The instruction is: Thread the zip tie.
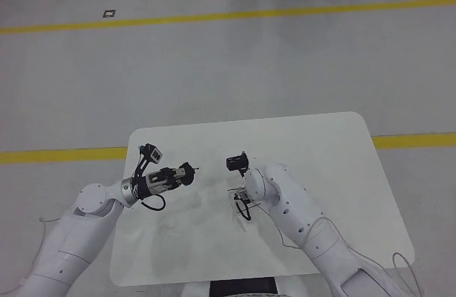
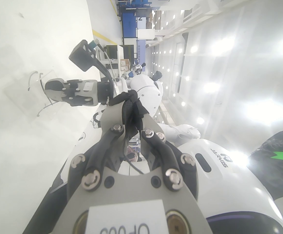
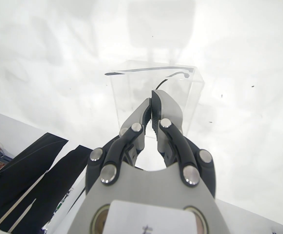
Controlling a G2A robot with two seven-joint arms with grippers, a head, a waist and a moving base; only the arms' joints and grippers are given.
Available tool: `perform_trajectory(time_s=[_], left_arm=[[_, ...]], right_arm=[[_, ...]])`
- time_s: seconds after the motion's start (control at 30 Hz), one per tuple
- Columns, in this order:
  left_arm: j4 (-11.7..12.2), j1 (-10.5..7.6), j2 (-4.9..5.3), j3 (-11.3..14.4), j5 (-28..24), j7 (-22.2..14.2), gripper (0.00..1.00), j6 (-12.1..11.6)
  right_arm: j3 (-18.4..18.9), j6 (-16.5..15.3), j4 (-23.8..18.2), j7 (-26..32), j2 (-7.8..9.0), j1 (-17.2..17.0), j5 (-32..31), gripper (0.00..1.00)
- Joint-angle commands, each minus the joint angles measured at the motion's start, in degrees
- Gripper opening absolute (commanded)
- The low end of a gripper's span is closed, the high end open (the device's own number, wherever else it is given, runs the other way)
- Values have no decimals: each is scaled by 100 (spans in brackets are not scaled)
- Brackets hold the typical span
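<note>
Two arms are up over the table [image 1: 324, 148] in the top view. Your left gripper [image 1: 189, 173] hangs off to one side, well apart from the right gripper [image 1: 241, 202], which points down at the zip tie [image 1: 243, 211] near the table's middle. In the left wrist view the left fingers look pressed together with dark stuff bunched at the tips, and I can't tell if they've actually got anything. Farther off you can see the right gripper at a clear box [image 2: 22, 91] with bits of the tie curving by it. The right wrist view is the useful one: the right jaws are clamped on the tie's thin tail, and the rest of the strap curves a short way to its head. So I'd say the pickup is done, but I can't see the tail going through the head, so the threading itself looks left to do.
</note>
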Motion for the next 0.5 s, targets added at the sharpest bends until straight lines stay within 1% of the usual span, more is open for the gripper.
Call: perform_trajectory(time_s=[0.0, 0.2, 0.33, 0.4, 0.47], left_arm=[[0, 0, 0, 0, 0, 0, 0, 0], [0, 0, 0, 0, 0, 0, 0, 0], [0, 0, 0, 0, 0, 0, 0, 0], [0, 0, 0, 0, 0, 0, 0, 0], [0, 0, 0, 0, 0, 0, 0, 0]], right_arm=[[75, 10, -133, 0, 45, -42, 95, 0], [307, 7, -509, 0, 176, -220, 445, 0], [568, -27, -820, 0, 252, -349, 809, 0], [760, -55, -1048, -9, 288, -463, 1045, 0], [877, -125, -1183, -68, 314, -561, 1199, 0]])
